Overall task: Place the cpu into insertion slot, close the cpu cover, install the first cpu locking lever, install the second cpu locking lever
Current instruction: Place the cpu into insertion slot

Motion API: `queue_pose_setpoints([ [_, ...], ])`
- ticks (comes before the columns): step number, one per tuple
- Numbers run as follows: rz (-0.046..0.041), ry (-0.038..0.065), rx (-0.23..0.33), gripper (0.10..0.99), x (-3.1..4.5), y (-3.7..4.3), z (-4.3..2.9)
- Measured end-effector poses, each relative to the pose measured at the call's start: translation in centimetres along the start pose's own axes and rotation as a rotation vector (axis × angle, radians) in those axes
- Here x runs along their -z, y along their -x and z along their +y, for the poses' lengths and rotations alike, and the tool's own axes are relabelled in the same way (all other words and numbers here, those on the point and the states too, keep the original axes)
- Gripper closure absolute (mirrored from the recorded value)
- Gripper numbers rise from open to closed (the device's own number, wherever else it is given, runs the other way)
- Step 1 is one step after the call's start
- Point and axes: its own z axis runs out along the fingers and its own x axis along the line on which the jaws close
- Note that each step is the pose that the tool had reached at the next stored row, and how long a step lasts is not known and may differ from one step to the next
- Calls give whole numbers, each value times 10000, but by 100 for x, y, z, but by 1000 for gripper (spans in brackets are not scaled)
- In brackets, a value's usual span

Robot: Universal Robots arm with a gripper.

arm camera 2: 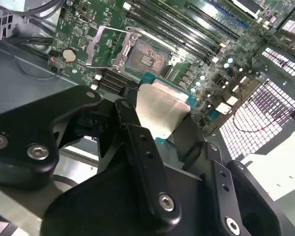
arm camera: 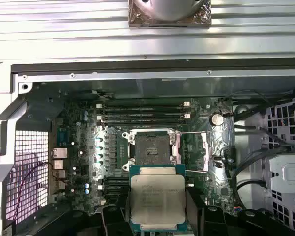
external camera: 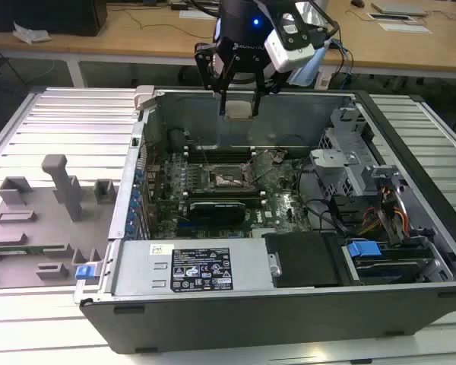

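Step 1, cpu placement: your gripper [external camera: 239,105] is clenched on the cpu [arm camera: 157,196], held well above the bare insertion slot [arm camera: 150,147]. The cpu cover [arm camera 2: 105,46] stands raised. Seating likely calls for squaring the cpu over the insertion slot

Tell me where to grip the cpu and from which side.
Take the cpu by two opposite thin edges, coming from above its metal top, as the pincer holds it in the first wrist view. It is a flat square plate: the broad faces offer nothing to pinch, and the underside should probably stay free to face the open socket below.
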Motion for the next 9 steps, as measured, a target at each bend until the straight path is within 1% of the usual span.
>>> queue_pose_setpoints([
  [5, -1, 3, 0, 545, -7, 0, 0],
  [8, -8, 0, 2, 545, -75, 1, -7],
  [9, -9, -1, 0, 545, -110, 1, -10],
])
